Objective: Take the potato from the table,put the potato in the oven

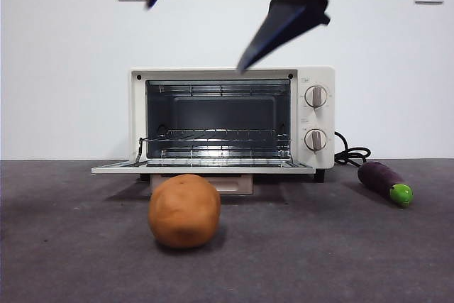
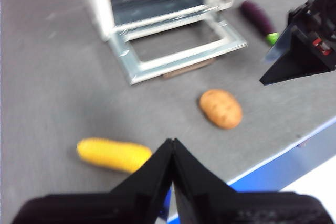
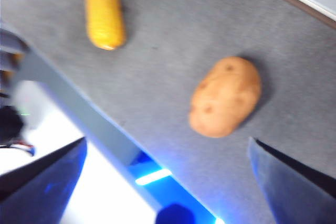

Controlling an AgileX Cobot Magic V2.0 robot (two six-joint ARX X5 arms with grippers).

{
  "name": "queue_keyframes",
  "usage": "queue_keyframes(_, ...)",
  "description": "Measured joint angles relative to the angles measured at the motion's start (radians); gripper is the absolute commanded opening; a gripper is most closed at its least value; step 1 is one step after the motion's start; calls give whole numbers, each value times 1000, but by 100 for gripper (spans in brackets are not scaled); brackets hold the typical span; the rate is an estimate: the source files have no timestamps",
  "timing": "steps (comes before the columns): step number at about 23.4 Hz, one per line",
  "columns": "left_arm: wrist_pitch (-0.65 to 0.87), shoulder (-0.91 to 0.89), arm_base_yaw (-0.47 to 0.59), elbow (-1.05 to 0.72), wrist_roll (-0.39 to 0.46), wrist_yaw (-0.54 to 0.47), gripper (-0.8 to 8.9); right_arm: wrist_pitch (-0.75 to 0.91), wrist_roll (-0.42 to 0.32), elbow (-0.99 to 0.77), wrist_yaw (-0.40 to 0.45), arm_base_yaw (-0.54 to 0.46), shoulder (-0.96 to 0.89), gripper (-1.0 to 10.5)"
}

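- Potato [image 1: 184, 211]: one matte, orange-brown, egg-shaped lump with a few dark eye spots, lying free on the table [image 1: 71, 246] just in front of the oven's lowered door, touched by neither gripper.
- One table, a flat dark grey surface with a faint speckled grain.
- One oven [image 1: 230, 122], a boxy cream-white toaster oven; its glass door lies folded down flat, a wire rack shows inside, and two round knobs sit on its right panel.
- One eggplant [image 1: 384, 182], glossy purple with a green tip, lies to the right of the oven near a coiled black cord [image 1: 351, 155].
- One corn cob [image 2: 114, 154], yellow and ridged, lies apart from the potato, near the table's front edge.
- Left gripper [image 2: 172, 142]: its black jaws are pressed together on nothing.
- Right gripper [image 3: 168, 150]: held above the potato, jaws spread wide.
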Motion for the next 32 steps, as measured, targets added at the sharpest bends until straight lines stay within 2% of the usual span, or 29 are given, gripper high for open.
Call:
queue_keyframes(3,0,-94,0,-93,-34,-20,-6,-75,-6,104,49,9,136,613)
queue_keyframes(9,0,-154,0,-166,-43,-46,-6,-102,-5,163,101,9,341,602)
queue_keyframes(15,1,-154,0,-172,-43,-46,-6,-93,13,172,104,10,449,602)
queue_keyframes(20,1,-154,0,-172,-43,-46,-6,-46,41,173,108,28,471,589)
queue_keyframes(24,2,-154,0,-172,-41,-46,-5,-48,63,177,113,36,493,387)
queue_keyframes(25,1,-154,0,-172,-37,-46,-6,-55,63,177,114,37,502,292)
queue_keyframes(27,1,-154,0,-172,-34,-46,-6,-53,66,177,115,47,506,-29)
queue_keyframes(29,1,-154,0,-172,-33,-46,-6,-62,66,179,112,56,506,-8)
queue_keyframes(32,1,-154,0,-172,-32,-46,-6,-190,65,220,124,64,506,-5)
